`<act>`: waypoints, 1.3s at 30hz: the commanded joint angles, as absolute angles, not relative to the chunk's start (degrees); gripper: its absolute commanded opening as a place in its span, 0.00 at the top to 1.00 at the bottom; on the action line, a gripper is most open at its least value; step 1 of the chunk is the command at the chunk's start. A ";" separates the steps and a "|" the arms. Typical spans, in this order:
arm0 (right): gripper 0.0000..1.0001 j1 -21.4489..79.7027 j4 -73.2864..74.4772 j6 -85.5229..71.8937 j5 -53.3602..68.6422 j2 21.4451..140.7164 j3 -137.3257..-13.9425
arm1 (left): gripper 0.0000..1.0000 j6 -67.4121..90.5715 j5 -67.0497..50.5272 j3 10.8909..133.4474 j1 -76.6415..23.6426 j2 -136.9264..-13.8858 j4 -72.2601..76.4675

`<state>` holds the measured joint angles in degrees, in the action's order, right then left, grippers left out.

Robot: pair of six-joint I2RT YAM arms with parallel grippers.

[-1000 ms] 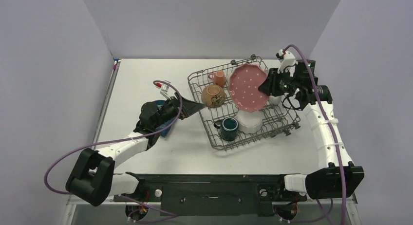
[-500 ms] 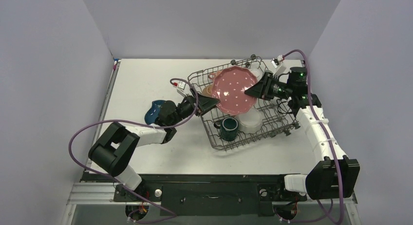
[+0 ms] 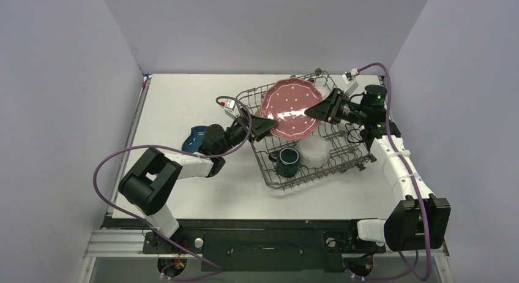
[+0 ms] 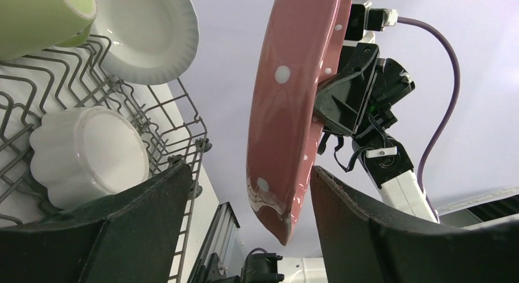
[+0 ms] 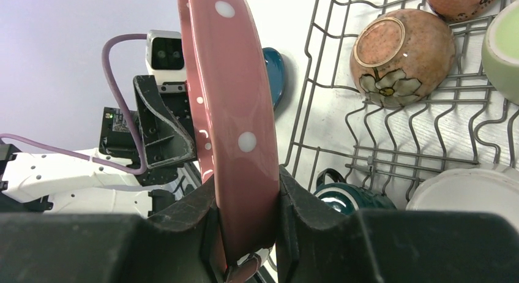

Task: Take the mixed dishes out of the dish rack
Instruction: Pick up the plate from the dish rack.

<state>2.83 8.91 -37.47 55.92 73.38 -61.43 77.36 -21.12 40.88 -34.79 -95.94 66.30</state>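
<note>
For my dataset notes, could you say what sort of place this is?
Likely a robotics lab cell, not a kitchen: plain walls box in a white table, a left arm and right arm mount at its edge, and the dish rack sits on it.

Tally across three views: eight dishes, one rack (image 3: pixel 343 149), two grippers.
Plates, two: pink plate (image 3: pixel 291 108), white plate (image 4: pixel 150 35). Bowls, two: brown bowl (image 5: pixel 393 57), white bowl (image 3: pixel 314 149). Cups, two: green cup (image 4: pixel 43 16), orange cup (image 5: pixel 462 0). Mug (image 3: pixel 286 162), one, dark green. Blue dish (image 3: pixel 194 138), one. Rack, one, wire. Grippers, two: left gripper (image 3: pixel 271 121), right gripper (image 3: pixel 311 111).
</note>
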 commanded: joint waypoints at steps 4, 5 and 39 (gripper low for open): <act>1.00 3.20 -1.90 -40.51 60.00 70.05 -62.27 | 0.33 78.59 -20.65 43.71 -34.97 -96.71 71.93; 1.00 3.27 -1.86 -40.52 60.00 70.05 -62.21 | 0.34 78.62 -20.61 43.74 -34.93 -96.69 71.90; 1.00 3.26 -2.00 -38.95 59.53 70.02 -61.24 | 0.36 79.05 -21.69 45.73 -34.86 -97.80 71.07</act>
<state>3.07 6.44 -38.26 56.42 73.38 -59.96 79.29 -21.06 43.16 -34.79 -97.56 67.75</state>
